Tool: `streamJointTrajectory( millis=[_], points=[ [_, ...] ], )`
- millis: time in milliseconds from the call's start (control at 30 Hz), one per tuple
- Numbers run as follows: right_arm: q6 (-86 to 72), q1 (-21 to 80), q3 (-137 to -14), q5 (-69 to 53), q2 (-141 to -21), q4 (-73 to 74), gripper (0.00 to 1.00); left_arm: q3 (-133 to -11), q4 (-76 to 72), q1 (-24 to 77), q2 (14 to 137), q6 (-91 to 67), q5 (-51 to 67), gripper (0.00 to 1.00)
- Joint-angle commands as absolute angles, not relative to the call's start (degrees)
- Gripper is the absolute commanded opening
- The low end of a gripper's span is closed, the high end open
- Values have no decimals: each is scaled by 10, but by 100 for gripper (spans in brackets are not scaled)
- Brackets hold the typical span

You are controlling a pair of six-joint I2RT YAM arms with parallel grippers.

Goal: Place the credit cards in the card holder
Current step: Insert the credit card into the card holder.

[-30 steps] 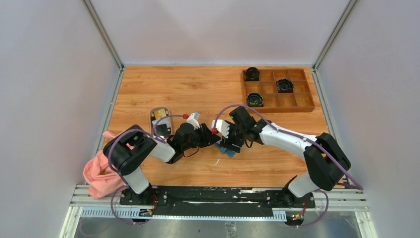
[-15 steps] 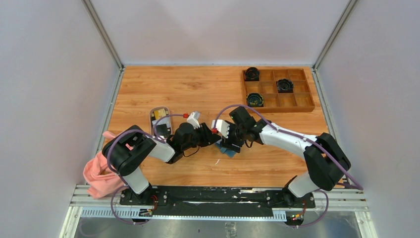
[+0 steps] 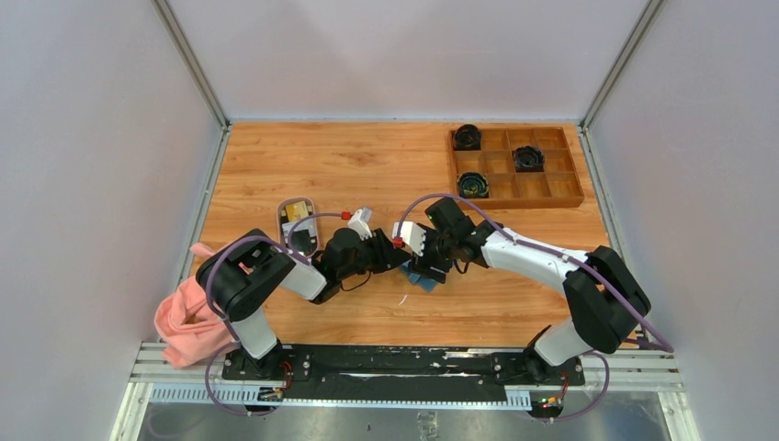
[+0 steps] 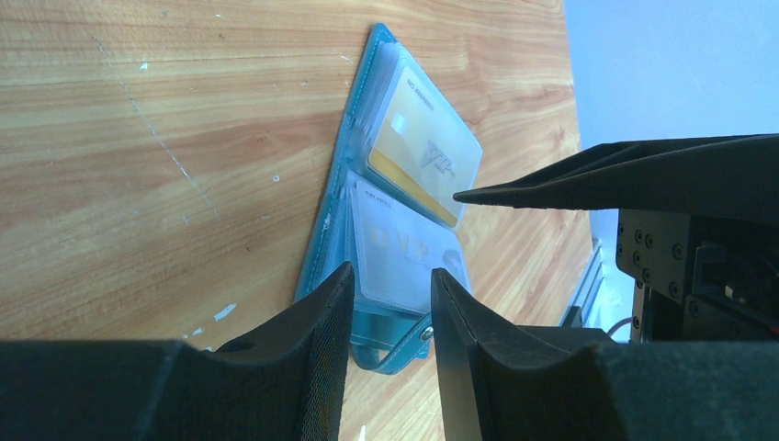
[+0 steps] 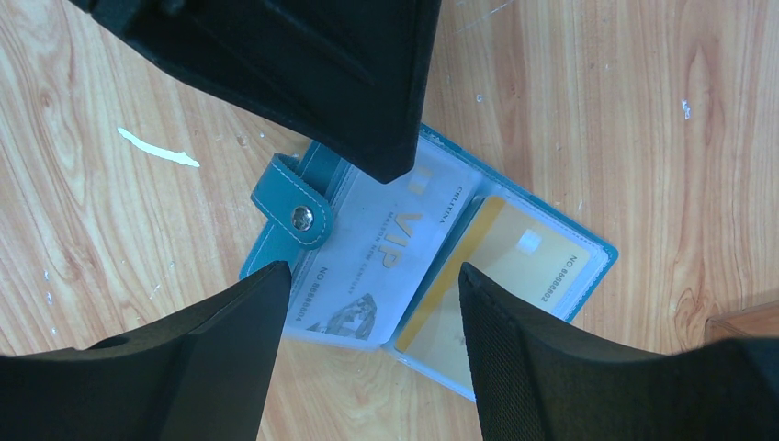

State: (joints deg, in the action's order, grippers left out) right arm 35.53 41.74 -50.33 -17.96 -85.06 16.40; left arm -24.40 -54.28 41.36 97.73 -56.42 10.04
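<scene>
The card holder (image 5: 424,276) is lying open and flat on the tabletop (image 3: 367,165), in its near middle part, directly between the two pincers. Two credit cards are being carried in its clear pockets: a yellow card (image 5: 501,276) in one leaf and a pale card marked VIP (image 5: 381,262) in the leaf with the snap strap. Whether either is pushed fully home cannot be told.

The left pincer (image 4: 390,285) is being held low at the strap end, its jaws partly open with nothing between them. The right pincer (image 5: 372,271) is being held above the holder, jaws wide and nothing gripped.

The step in hand is being judged as seating the cards and looking for more to load. Something yellowish is lying in the small oval dish (image 3: 299,220) beyond the left arm.

For a clean result, any protruding card edge is best pressed along the pocket's length with one fingertip while the opposite leaf is being pinned flat, so that the light holder is neither slid nor folded shut.
</scene>
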Motion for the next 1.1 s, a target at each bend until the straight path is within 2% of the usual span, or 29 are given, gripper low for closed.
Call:
streamJointTrajectory(
  millis=[0, 600, 1067],
  points=[
    [349, 410, -519, -184, -854, 181, 71, -249, -556, 410, 985, -564, 102, 39],
    [349, 410, -519, -183, -855, 181, 72, -249, -609, 410, 1013, -593, 129, 38],
    [357, 396, -522, -209, -811, 199, 92, -260, -642, 410, 1037, -616, 144, 38]
  ],
)
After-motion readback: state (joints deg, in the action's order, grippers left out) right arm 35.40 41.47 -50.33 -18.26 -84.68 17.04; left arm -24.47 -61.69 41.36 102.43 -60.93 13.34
